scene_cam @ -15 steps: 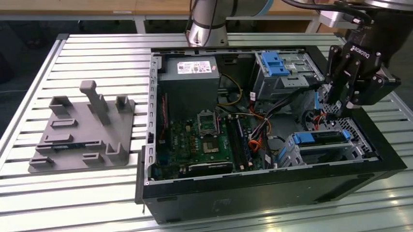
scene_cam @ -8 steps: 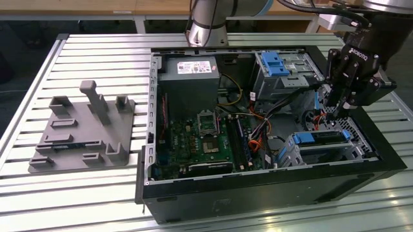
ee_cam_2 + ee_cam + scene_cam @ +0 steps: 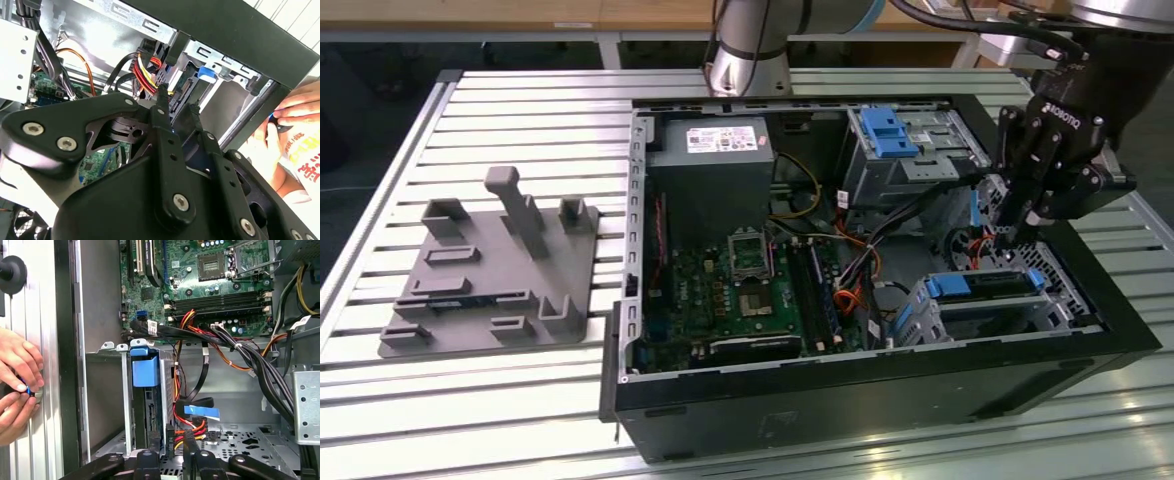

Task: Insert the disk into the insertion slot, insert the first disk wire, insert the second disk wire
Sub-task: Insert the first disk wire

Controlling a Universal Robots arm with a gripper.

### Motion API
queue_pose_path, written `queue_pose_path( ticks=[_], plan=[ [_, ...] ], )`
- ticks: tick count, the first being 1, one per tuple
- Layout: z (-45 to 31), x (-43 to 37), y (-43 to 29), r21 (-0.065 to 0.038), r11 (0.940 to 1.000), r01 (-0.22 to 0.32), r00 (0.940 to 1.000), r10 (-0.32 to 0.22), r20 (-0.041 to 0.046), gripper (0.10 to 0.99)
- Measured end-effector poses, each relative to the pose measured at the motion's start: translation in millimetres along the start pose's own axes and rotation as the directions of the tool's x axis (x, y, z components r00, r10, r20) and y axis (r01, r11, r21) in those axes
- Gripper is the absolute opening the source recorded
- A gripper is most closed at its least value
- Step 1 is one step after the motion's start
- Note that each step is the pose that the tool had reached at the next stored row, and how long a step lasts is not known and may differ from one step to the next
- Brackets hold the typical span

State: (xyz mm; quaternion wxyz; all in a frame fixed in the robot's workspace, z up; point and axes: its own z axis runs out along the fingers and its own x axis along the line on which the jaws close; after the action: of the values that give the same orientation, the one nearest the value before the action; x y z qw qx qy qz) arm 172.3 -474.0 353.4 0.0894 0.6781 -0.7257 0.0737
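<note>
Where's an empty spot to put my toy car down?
In the exterior view, the slatted table is bare above the grey rack and below it, along to the computer case. Inside the case it's crowded: wires, the circuit board, and the gripper close to the disk.

A slatted silver metal desk (image 3: 520,120) lies beneath and all around the pincer (image 3: 1006,232), gleaming with reflected light. Well behind the pincer runs a pale wooden top (image 3: 480,12).
</note>
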Motion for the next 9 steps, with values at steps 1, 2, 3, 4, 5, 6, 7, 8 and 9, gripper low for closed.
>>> queue_pose_path(
  ticks=[1,2,3,4,5,6,7,8,9],
  plan=[
    [0.3,0.4,-0.1,0.000,1.0000,0.000,1.0000,0.000,0.0000,0.325],
    [0.7,0.8,-0.1,0.000,1.0000,0.000,1.0000,0.000,0.0000,0.325],
    [1.2,1.1,-0.1,0.000,1.0000,0.000,1.0000,0.000,0.0000,0.325],
    [1.8,1.4,-0.2,0.000,1.0000,-0.001,1.0000,0.001,0.0001,0.325],
    [2.4,1.6,-0.2,0.000,1.0000,-0.001,1.0000,0.001,0.0001,0.325],
    [3.0,1.7,-0.2,0.000,1.0000,-0.001,1.0000,0.001,0.0000,0.325],
    [3.5,1.9,-0.3,0.000,1.0000,-0.001,1.0000,0.001,-0.0001,0.325],
    [4.0,2.1,-0.3,0.000,1.0000,-0.001,1.0000,0.001,-0.0002,0.325],
    [4.5,2.3,-0.3,0.000,1.0000,-0.001,1.0000,0.001,-0.0001,0.325]
  ],
)
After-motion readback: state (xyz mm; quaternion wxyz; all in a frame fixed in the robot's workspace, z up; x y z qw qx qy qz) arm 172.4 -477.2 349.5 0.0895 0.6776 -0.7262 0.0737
